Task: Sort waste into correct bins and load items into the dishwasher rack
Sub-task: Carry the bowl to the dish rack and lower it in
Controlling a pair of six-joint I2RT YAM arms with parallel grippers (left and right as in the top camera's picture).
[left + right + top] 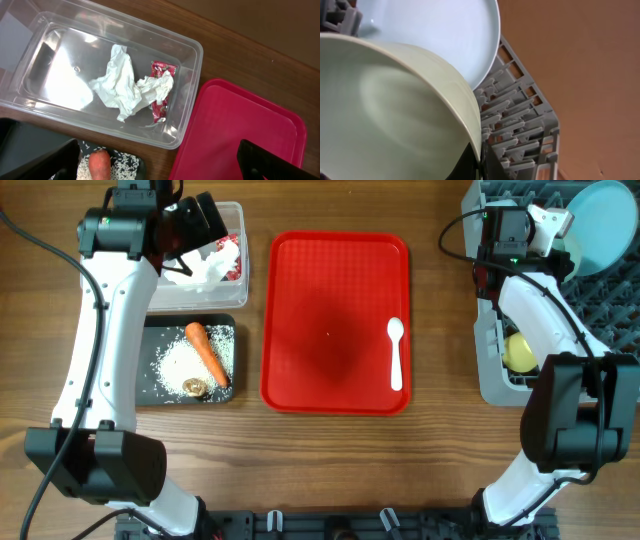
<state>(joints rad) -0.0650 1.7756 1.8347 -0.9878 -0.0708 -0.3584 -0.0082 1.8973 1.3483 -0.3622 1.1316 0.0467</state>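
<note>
Your dishwasher rack [488,370] sits right of the red tray [335,320], with a strip of bare table between them. The clear tub [236,218] lies just left of the red tray's far corner. The black tray [150,385] lies left of its near half.

The light blue plate [605,225] stands tilted among the pegs at the rack's far end, well right of the red tray. The mint bowl [395,115] leans against the plate on the side nearer the red tray. Your right gripper [545,228] is close over that bowl. It fills the wrist view, and the jaws are shut at its rim.

Your left gripper [198,225] hangs above the tub, left of the red tray. Its fingers [265,162] are spread wide with nothing between them.

The crumpled tissue [120,85] lies in the end of the tub nearer the red tray. The red wrapper [161,70] touches the tissue on the side toward the red tray. The carrot [207,352] lies diagonally in the black tray on the rice grains [175,362].

The yellow cup [520,352] sits in the rack's edge compartment facing the red tray. The white spoon [396,355] rests on the red tray's right side. The brown lump [194,387] lies beside the carrot's near end, left of the red tray.
</note>
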